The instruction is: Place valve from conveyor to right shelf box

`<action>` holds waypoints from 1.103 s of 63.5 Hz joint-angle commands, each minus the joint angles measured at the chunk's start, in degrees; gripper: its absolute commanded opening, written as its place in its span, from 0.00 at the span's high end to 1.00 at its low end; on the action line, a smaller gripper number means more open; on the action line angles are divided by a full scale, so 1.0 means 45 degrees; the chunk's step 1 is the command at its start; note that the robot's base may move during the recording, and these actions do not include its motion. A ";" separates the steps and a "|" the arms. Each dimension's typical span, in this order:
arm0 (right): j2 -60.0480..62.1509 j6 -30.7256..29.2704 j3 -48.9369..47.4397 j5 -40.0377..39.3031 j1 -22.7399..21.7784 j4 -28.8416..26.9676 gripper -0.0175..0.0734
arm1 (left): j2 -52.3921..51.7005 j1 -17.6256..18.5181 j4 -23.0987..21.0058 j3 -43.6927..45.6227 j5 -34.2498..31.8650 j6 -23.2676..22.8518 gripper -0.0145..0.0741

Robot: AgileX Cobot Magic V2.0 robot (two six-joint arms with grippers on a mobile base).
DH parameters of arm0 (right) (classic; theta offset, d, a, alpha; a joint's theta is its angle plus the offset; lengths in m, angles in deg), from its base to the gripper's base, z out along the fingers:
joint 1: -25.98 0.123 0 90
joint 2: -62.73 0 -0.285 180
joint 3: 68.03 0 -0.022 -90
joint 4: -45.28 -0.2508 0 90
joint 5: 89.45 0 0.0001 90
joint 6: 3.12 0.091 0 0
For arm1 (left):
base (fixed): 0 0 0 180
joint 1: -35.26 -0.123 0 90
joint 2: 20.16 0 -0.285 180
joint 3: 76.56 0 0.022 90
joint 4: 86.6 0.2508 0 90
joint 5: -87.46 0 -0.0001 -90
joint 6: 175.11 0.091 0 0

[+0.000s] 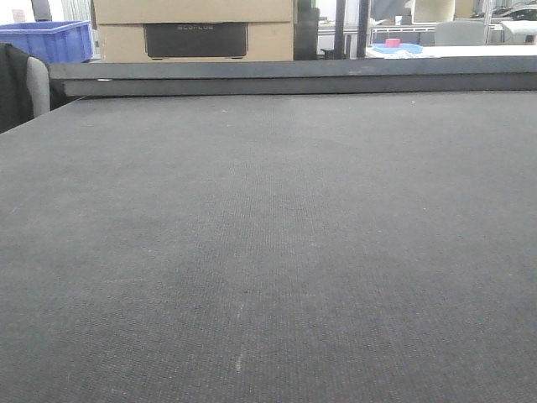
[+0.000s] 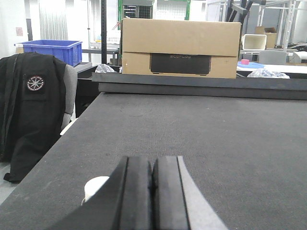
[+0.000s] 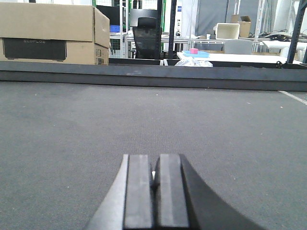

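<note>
The conveyor point(image 1: 268, 235) is a wide dark grey woven belt that fills the front view, and nothing lies on the part seen there. No grippers show in the front view. In the left wrist view my left gripper point(image 2: 153, 162) is shut, its black pads together, low over the belt point(image 2: 201, 129). A small white rounded object point(image 2: 95, 188) lies on the belt just left of it, partly hidden by the left finger; I cannot tell if it is the valve. In the right wrist view my right gripper point(image 3: 154, 159) is shut over the belt point(image 3: 153, 120), with a tiny white speck in the slit.
A raised dark rail point(image 1: 294, 77) crosses the belt's far end. Behind it stand a cardboard box point(image 2: 180, 48) and a blue crate point(image 2: 50, 50). A chair with a black jacket point(image 2: 31, 108) stands off the belt's left edge. A white table point(image 3: 230, 56) stands at the far right.
</note>
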 commanded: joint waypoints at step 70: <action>0.0046 0.0001 -0.0421 -0.0401 -0.0054 -0.0063 0.99 | -0.0039 -0.0018 0.0000 0.0262 0.0080 -0.0085 0.96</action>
